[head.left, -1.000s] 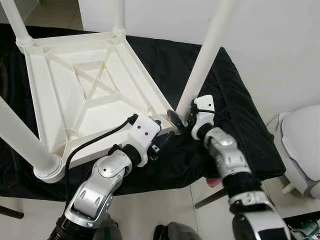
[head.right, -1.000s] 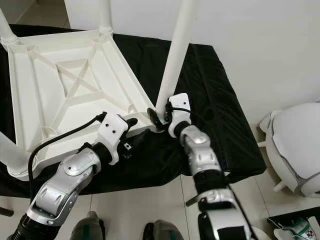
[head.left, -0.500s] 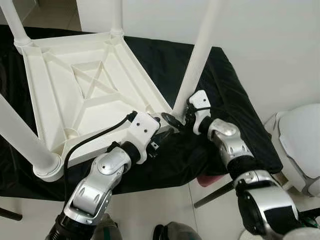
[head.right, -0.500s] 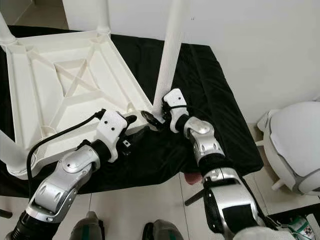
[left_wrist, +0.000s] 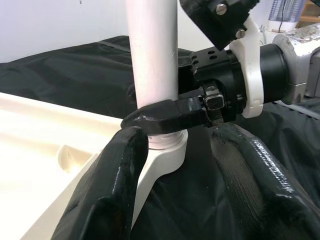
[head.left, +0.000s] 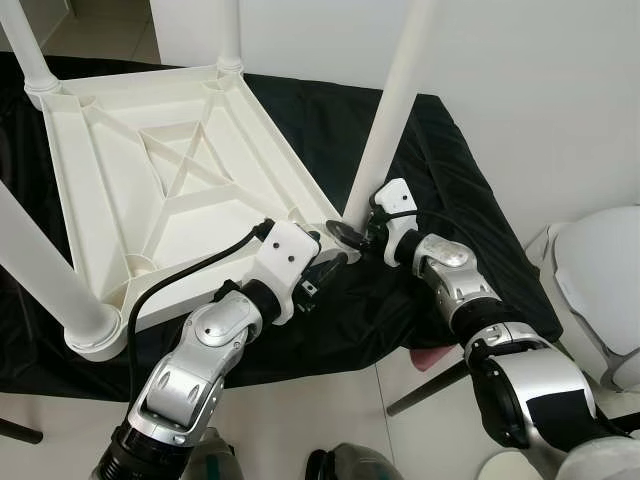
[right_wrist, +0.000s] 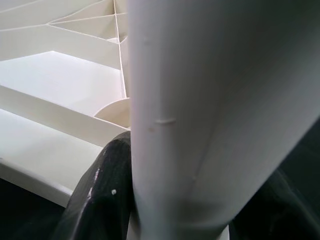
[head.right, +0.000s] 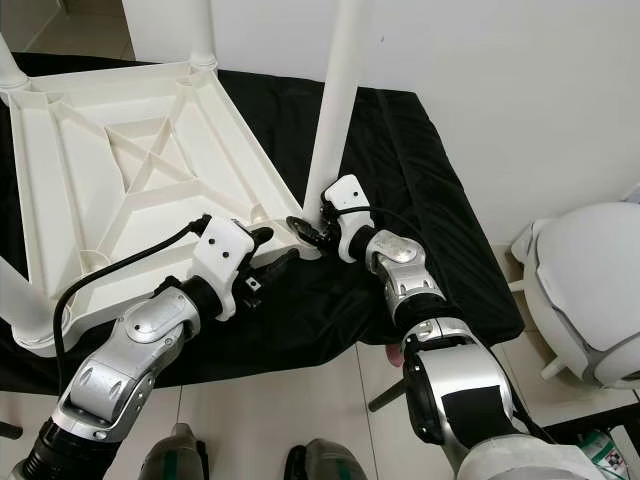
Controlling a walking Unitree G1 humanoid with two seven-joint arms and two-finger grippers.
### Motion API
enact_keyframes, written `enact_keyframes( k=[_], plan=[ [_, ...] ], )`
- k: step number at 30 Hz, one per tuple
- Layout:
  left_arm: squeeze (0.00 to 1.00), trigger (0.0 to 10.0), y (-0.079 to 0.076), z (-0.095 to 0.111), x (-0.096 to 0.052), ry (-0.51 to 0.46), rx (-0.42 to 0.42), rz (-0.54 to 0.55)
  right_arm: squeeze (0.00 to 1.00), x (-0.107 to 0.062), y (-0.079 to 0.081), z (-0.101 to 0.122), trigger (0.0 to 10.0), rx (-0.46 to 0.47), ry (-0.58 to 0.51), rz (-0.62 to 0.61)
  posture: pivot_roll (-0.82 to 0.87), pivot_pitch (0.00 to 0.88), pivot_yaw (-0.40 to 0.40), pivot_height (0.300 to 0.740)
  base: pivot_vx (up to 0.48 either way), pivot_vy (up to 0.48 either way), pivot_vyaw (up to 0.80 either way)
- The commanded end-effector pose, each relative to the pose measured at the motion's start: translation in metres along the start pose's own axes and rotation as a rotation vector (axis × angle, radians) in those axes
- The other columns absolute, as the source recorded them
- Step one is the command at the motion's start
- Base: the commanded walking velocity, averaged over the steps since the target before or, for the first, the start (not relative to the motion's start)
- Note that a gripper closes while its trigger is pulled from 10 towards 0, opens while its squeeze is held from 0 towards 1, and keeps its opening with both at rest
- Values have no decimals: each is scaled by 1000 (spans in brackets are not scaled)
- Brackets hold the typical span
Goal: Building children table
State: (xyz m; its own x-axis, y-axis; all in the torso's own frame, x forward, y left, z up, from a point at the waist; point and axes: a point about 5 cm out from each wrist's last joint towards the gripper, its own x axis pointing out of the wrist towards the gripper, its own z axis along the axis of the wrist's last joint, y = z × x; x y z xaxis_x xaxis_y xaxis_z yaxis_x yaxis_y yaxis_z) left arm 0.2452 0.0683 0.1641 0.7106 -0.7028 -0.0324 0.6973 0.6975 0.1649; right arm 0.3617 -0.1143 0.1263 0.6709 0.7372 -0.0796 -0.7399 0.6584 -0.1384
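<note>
- The left gripper (head.left: 328, 268) is nearest, its two fingers spread apart on either side of the table (head.left: 150, 190) corner, pinching nothing.
- Just past it, the right gripper (head.left: 352, 235) squeezes the white leg (head.left: 390, 120) low down, right above the corner socket.
- The upside-down table lies on a black cloth (head.left: 470, 220).

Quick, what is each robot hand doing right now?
Left end effector: open, at the table corner.
Right end effector: closed on the table leg.
</note>
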Motion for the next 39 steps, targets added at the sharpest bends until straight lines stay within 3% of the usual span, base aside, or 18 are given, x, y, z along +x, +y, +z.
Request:
enact_keyframes(
  k=[1, 7, 8, 9, 14, 17, 19, 20, 23, 24, 25, 27, 28, 30, 35, 36, 38, 39],
  plan=[
    [0, 10000, -2, -1, 0, 2, 3, -8, 0, -6, 2, -12, 0, 1, 51, 14, 47, 6, -115, 740, 0, 0, 0],
    [0, 10000, -2, -1, 1, 2, 3, -12, 0, -8, 0, -11, 0, 29, 15, -33, 47, 6, -115, 740, 0, 0, 0],
    [0, 10000, -2, -1, 1, 2, 3, -14, 0, -8, -1, -11, 2000, 29, 4, -65, 38, 11, -112, 740, 0, 0, 0],
    [0, 10000, -3, -1, 0, 2, 2, -16, 0, -9, -4, -12, 10000, 52, 5, -135, 36, 15, -112, 740, 0, 0, 0],
    [0, 10000, -4, -1, 0, 3, -3, -19, 0, -12, -9, -12, 10000, 58, -7, -272, 34, 18, -112, 740, 0, 0, 0],
    [0, 10000, -7, -3, -1, 10, -11, -30, 0, -23, -13, -17, 10000, 110, -13, -513, 21, 31, -111, 740, 0, 0, 0],
    [0, 10000, -8, -3, -2, 11, -14, -33, 0, -27, -14, -19, 10000, 129, -14, -580, 21, 31, -111, 740, 0, 0, 0],
    [0, 10000, -9, -4, -2, 12, -16, -36, 0, -32, -13, -20, 10000, 128, -13, -664, 19, 31, -113, 740, 0, 0, 0],
    [0, 10000, -9, -4, -2, 12, -18, -37, 0, -35, -11, -20, 10000, 123, -12, -711, 19, 31, -113, 740, 0, 0, 0],
    [0, 10000, -10, -4, -2, 13, -18, -41, 0, -37, -4, -18, 10000, 112, -31, -768, 13, 28, -113, 740, 0, 0, 0],
    [0, 10000, -10, -4, -2, 13, -18, -41, 0, -37, -4, -18, 10000, 112, -31, -768, 13, 28, -113, 740, 0, 0, 0],
    [0, 10000, -11, -4, 0, 11, -18, -50, 0, -36, 20, -6, 10000, 118, -88, -832, 9, 22, -113, 740, 0, 0, 0],
    [0, 10000, -11, -4, 0, 11, -18, -50, 0, -36, 20, -6, 10000, 118, -88, -832, 9, 22, -113, 740, 0, 0, 0],
    [0, 10000, -12, -4, 1, 9, -17, -56, 0, -30, 34, 0, 10000, 116, -115, -790, 9, 19, -115, 740, 0, 0, 0],
    [0, 10000, -13, -4, 2, 8, -14, -63, 0, -32, 26, -7, 10000, 131, -76, -803, 12, 7, -119, 740, 0, 0, 0],
    [0, 10000, -12, -4, 1, 9, -12, -61, 863, -32, 26, -8, 10000, 138, -70, -791, 14, 6, -122, 740, 0, 0, 0],
    [0, 10000, -12, -4, 1, 9, -11, -59, 863, -32, 26, -9, 10000, 141, -68, -780, 14, 6, -122, 740, 0, 0, 0],
    [0, 10000, -12, -4, 1, 9, -11, -57, 1000, -32, 28, -7, 10000, 147, -66, -766, 19, 0, -128, 740, 0, 0, 0]
  ],
)
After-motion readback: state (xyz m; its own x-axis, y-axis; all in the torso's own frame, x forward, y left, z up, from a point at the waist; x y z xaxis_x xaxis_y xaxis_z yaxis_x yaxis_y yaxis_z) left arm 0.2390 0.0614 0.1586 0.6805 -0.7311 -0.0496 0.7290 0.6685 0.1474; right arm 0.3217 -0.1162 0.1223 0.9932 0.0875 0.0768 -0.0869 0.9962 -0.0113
